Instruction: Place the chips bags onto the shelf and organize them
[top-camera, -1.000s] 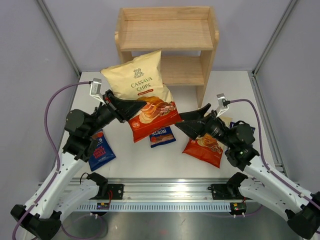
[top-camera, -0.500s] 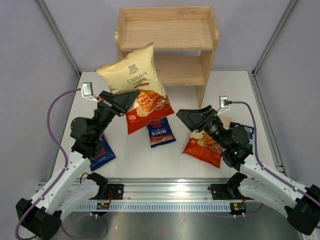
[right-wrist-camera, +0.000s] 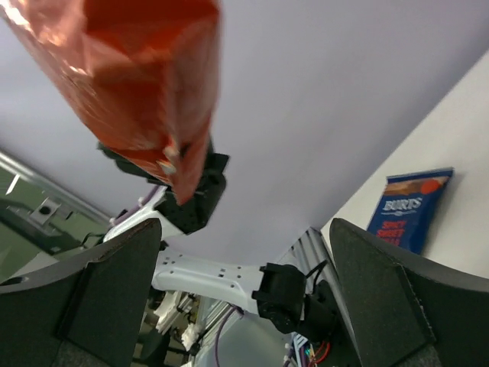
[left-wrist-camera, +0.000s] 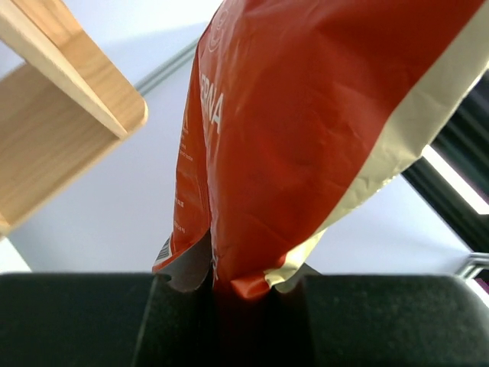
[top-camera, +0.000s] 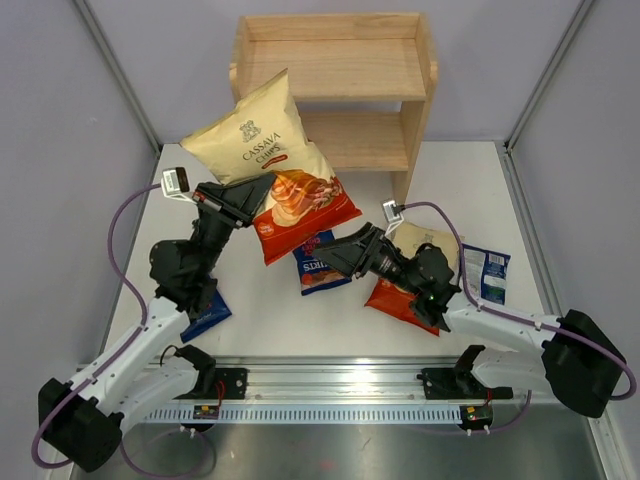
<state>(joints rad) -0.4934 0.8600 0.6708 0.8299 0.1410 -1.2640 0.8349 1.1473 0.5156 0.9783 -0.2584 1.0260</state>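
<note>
The left jaws are clamped shut on the side edge of a large Cassava Chips bag [top-camera: 262,165], cream at the top and red-orange below, holding it in the air above the tabletop [top-camera: 270,325]. The left wrist view shows the orange edge pinched tight between the two dark fingers [left-wrist-camera: 344,313]. Compared with a second ago, this bag sits higher and leans further to the left. Its top corner now reaches past the front edge of the upper tier of the wooden shelf [top-camera: 335,70], which stands just beyond the jaws; before, it only just reached that edge. The bag rests on neither tier.

The right jaws are spread wide and hold nothing. The right arm [top-camera: 490,322] has swung in toward the middle, so its jaws have shifted left and now are high above a red-labelled Burts bag [top-camera: 312,268] lying flat on the tabletop. A second Cassava Chips bag [top-camera: 400,300] lies behind these jaws, partly under the arm. A teal Burts bag [top-camera: 487,272], mostly hidden by the arm a second ago, now shows fully, well to the right of the right jaws. Another red-labelled Burts bag [top-camera: 208,312] lies below and behind the left jaws, partly covered by the left arm [top-camera: 175,280].
</note>
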